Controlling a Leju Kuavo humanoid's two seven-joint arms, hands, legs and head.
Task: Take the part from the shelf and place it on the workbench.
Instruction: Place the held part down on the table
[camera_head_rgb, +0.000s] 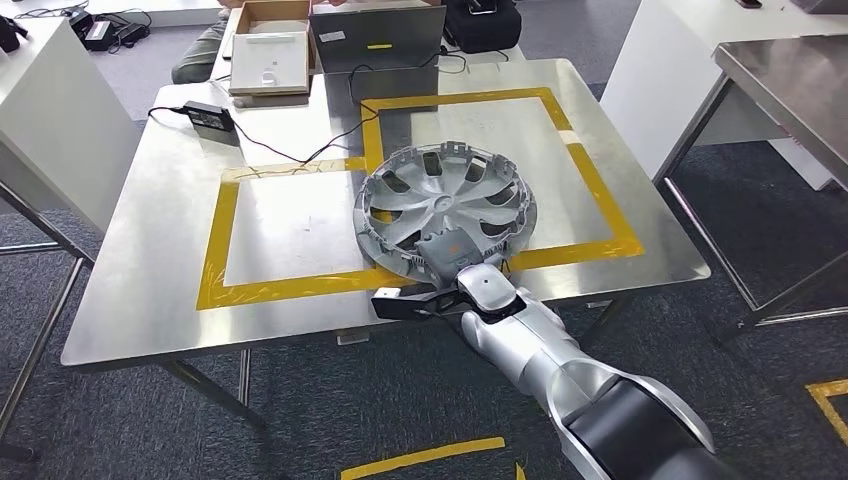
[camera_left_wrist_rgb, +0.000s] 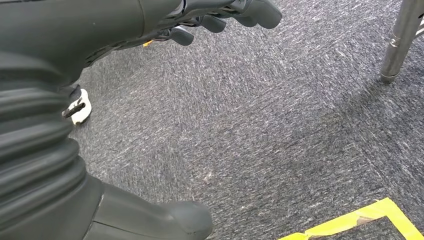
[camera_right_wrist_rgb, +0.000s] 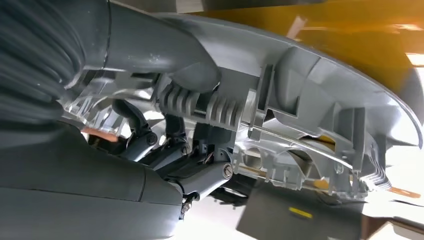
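Observation:
The part is a silver wheel cover with several spoke openings. In the head view it lies tilted over the steel workbench, across the near edge of the right yellow tape square. My right hand grips its near rim, the arm reaching in from below. In the right wrist view the grey thumb lies over the wheel cover's ribbed rim and dark fingers curl underneath. My left hand hangs above grey carpet, fingers apart, holding nothing.
At the bench's far end are a laptop, a cardboard box, a black bag and a power adapter with its cable. A second steel table stands to the right. A person sits behind the bench.

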